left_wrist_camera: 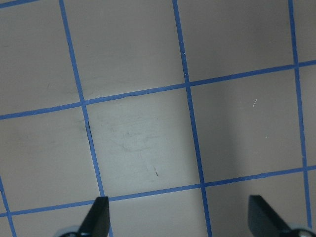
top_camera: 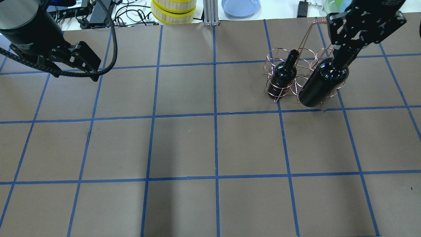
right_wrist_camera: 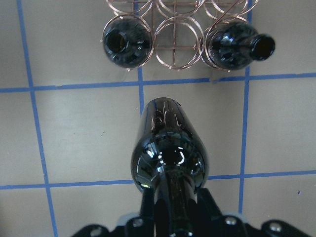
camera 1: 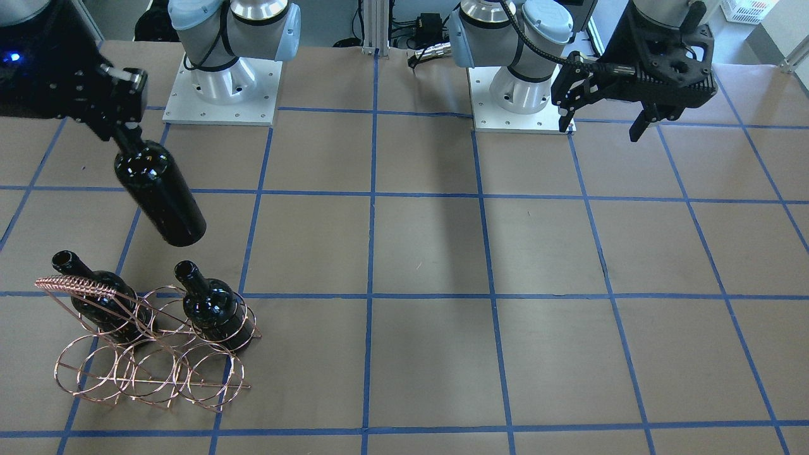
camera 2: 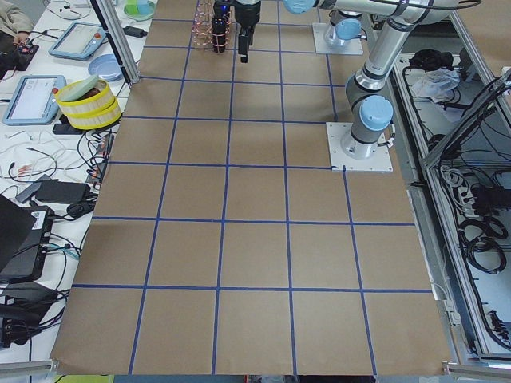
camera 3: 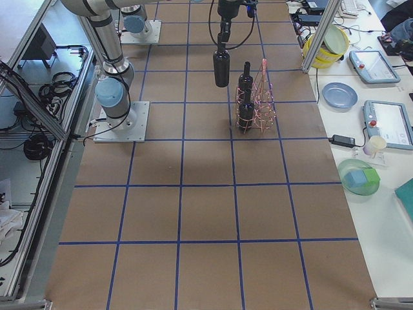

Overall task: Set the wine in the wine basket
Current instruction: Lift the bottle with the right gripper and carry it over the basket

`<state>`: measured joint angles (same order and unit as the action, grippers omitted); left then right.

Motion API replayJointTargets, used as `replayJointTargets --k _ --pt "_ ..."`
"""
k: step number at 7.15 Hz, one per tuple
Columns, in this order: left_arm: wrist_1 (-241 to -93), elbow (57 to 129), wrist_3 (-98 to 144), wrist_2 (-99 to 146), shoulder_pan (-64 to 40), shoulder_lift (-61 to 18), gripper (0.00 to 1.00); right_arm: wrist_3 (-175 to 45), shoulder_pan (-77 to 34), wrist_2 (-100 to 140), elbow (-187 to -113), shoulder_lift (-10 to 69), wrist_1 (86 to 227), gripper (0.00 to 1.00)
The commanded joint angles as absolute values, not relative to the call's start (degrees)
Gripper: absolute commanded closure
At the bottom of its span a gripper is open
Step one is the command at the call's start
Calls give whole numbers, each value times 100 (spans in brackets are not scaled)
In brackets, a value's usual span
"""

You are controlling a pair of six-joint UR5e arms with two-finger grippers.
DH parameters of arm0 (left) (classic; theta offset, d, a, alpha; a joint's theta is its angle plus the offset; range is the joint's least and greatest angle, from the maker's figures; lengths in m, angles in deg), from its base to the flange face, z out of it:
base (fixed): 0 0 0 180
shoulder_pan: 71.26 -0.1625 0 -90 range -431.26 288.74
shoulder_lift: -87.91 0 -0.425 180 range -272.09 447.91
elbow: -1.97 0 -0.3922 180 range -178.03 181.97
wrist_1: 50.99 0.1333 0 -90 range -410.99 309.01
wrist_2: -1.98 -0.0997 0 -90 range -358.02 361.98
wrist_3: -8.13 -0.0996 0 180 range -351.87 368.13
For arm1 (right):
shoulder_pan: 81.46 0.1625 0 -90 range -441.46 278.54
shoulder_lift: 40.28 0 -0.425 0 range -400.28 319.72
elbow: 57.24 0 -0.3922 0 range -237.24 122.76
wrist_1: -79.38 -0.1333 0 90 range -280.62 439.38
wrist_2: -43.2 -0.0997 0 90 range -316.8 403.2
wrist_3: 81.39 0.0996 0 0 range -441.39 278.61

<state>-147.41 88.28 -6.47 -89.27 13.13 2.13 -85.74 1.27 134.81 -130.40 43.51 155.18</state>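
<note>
Held wine (camera 1: 161, 189): hangs base down by its neck, clear of the table (camera 1: 442, 253), just short of the wine basket on the robot's side.
Right gripper (camera 1: 128, 129): clamped on the slim neck of the held wine (finger contact partly hidden by the gripper body).
Left gripper (camera 1: 602, 125): fingers spread wide with nothing between them, well apart from the basket near its own base.
Wine basket (camera 1: 152, 373): two seated bottles (camera 1: 212, 309) stand in the outer rings of the row nearest the robot. The middle ring (right_wrist_camera: 177, 37) between them is open.
Handling (a judgement): rigid glass, probably heavy for its size. The glossy surface is likely slippery, and it could chip against the wire or the neighbouring bottles.
Where to hold (a judgement): the neck just under the lipped mouth, since the lip acts as a stop against sliding. The body can swing below such a grip, so a slow, centred descent suits it.
</note>
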Motion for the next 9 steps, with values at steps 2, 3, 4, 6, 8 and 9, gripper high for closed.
replayJointTargets --k 2,3,4,6,8,9 --pt "-14741 8854 -646 -8925 1320 221 0 -8596 11 13610 -12421 3365 16102 100" --pt "-14741 8872 -646 -8925 1320 230 0 -8527 11 13427 -12342 3294 16121 100" --pt "-14741 8872 -646 -8925 1329 230 0 -8526 11 13390 -12342 3241 16295 100" --pt "-14741 8872 -646 -8925 1329 230 0 -8526 19 13451 -12368 3179 16367 100" --pt "-14741 8872 -646 -8925 1329 230 0 -8526 46 13451 -12412 3196 16201 100" --pt "-14741 8872 -646 -8925 1329 230 0 -8526 63 13391 -12412 3205 16182 100"
